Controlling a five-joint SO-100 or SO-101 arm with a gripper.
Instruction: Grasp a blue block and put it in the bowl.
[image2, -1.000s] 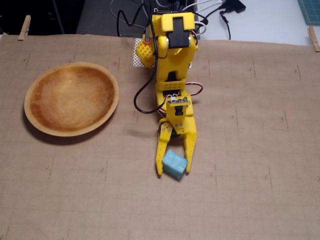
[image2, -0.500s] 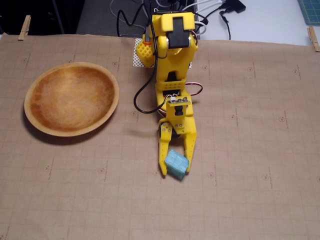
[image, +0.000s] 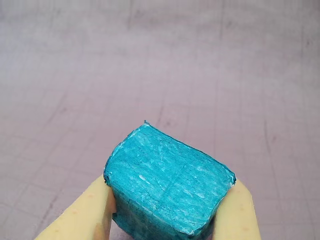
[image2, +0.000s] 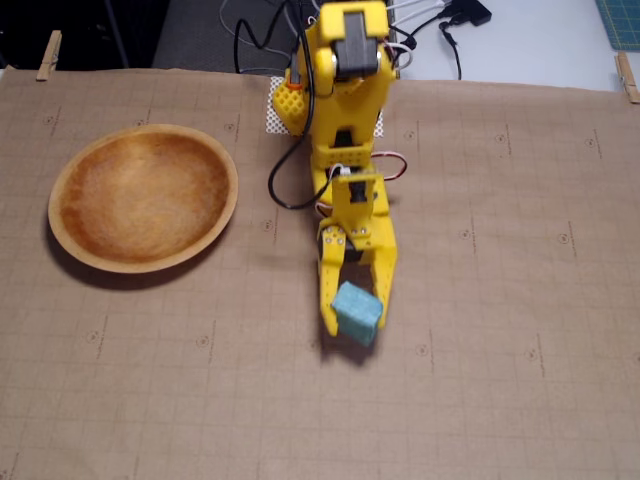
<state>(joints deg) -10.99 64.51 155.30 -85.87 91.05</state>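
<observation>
Wrist view first: block (image: 167, 187) fills the lower middle, teal with a rough, streaked top face and one corner pointing away from me. My two yellow fingers (image: 82, 215) press against its left and right sides, so my jaws are closed on it with the block wedged between them, only as far apart as the block is wide. Beyond it lies the gridded mat (image: 160, 65), pale and blurred, with nothing else on it here.

Fixed view: my arm (image2: 348, 120) reaches from the top centre down toward the middle of the counter, cables trailing off behind its base. My jaws (image2: 356, 322) point toward the bottom of the picture with the block (image2: 357, 312) gripped between the tips, turned a little askew to the grid lines. A small shadow (image2: 335, 345) sits on the mat (image2: 500, 300) just below and left of the block; I cannot tell for certain whether the block is touching the mat. The bowl (image2: 143, 197) rests on the mat well apart from me, toward the left, empty and upright. Wooden clothespins (image2: 48, 55) clip the mat's far edge at both corners.
</observation>
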